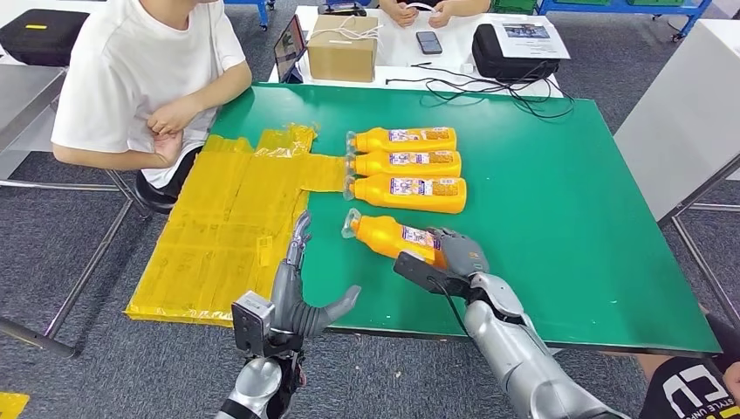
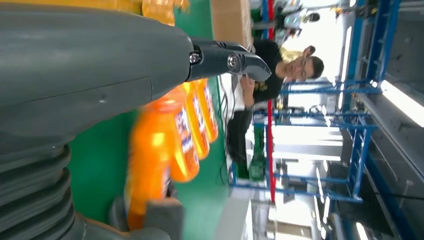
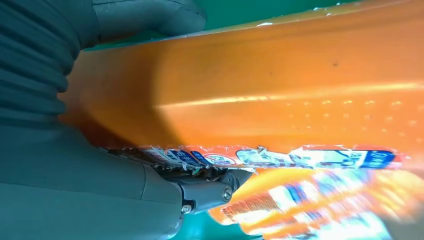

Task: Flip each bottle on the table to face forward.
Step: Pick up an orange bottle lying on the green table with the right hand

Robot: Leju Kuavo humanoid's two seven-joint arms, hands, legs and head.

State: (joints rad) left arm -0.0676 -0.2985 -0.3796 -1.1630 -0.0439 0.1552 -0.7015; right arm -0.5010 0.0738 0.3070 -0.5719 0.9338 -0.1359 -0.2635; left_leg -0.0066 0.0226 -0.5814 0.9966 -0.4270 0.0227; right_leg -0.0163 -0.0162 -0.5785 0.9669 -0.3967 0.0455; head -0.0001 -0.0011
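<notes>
Item: nearest orange bottle (image 1: 394, 236), lying on its side slightly below the centre of the head view, cap toward the left, canted against the row above. The right hand (image 1: 454, 255) was wrapped round its base end, thumb and fingers closed on the body; the right wrist view showed the torn label edge just beside a dark finger (image 3: 210, 191).

Item: three more orange bottles (image 1: 406, 163), side by side and touching at upper centre of the head view, labels up, caps left.

Item: left hand (image 1: 301, 301), lower left of centre, fingers spread wide, holding nothing, well above the green table (image 1: 567, 227).

Handling, by judgement: rigid moulded plastic, smooth and likely slippery, apparently full and so moderately heavy; not fragile. Best hold is across the broad body near the base, clear of the loose label.

Containers: a closed cardboard box (image 1: 343, 48) at top centre, contents not visible; yellow tape (image 1: 218, 236) lay flat at left.
</notes>
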